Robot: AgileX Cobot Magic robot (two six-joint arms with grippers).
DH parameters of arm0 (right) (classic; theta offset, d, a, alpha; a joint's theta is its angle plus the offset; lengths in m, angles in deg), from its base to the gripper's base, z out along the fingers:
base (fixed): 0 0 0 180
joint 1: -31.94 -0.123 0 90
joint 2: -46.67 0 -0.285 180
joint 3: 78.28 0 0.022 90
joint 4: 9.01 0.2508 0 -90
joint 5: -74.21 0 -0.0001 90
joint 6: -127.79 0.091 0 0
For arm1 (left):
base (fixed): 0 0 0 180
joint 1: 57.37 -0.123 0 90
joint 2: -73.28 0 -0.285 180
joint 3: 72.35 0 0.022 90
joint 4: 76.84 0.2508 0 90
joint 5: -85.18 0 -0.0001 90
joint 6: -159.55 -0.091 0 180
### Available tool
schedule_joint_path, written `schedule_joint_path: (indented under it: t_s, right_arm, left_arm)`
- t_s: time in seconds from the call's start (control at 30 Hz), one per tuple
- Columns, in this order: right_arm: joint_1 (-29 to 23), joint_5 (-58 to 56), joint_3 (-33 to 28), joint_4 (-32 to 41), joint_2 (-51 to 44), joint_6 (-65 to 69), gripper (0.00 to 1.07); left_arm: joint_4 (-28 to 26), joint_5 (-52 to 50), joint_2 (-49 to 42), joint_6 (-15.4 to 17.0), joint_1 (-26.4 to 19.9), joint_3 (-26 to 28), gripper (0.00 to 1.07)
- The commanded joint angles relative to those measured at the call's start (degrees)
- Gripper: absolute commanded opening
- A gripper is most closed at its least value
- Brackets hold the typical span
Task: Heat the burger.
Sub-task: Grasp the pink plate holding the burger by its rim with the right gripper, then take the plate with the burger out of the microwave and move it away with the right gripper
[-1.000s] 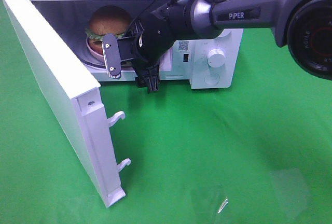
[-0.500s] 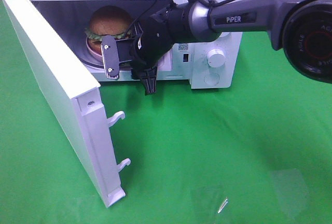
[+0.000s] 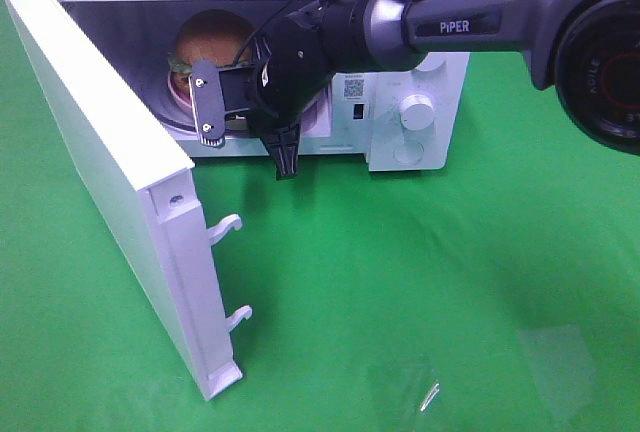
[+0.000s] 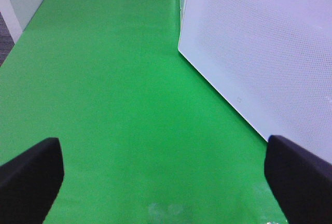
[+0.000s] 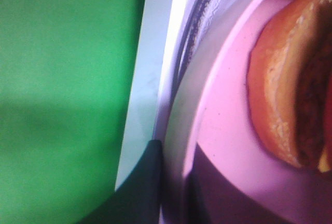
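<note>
**Materials and surface finishes**

Microwave [image 3: 420, 72]: smooth white plastic casing, slightly glossy; its open door [image 3: 110, 172] carries a finely dotted mesh panel, matt. Table cover [image 3: 450, 282]: bright green cloth, matt, softly creased. Burger [image 5: 282, 89]: bun glossy golden-brown. Pink plate [image 5: 223, 130]: smooth, faint sheen. Right arm [image 3: 470, 27]: grey satin shell; right gripper [image 3: 240, 112] black plastic with one metallic finger plate.

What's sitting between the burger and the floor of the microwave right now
A pink plate: in the right wrist view the burger rests on it, inside the microwave. The high view also shows its pink rim beside the right gripper.
</note>
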Motion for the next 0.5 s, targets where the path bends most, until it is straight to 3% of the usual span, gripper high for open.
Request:
schedule_joint_path:
  t_s: [0.03, 0.5]
  right_arm:
    - [0.3, -2.7, 0.0, 1.1, -0.5, -1.3, 0.00]
    - [-0.2, -10.1, 0.0, 6.3, -4.4, -11.8, 0.00]
  left_arm:
    - [0.1, -0.8, -1.0, -0.2, -0.1, 0.1, 1.00]
    - [-0.1, -0.8, -1.0, -0.2, -0.1, 0.1, 1.00]
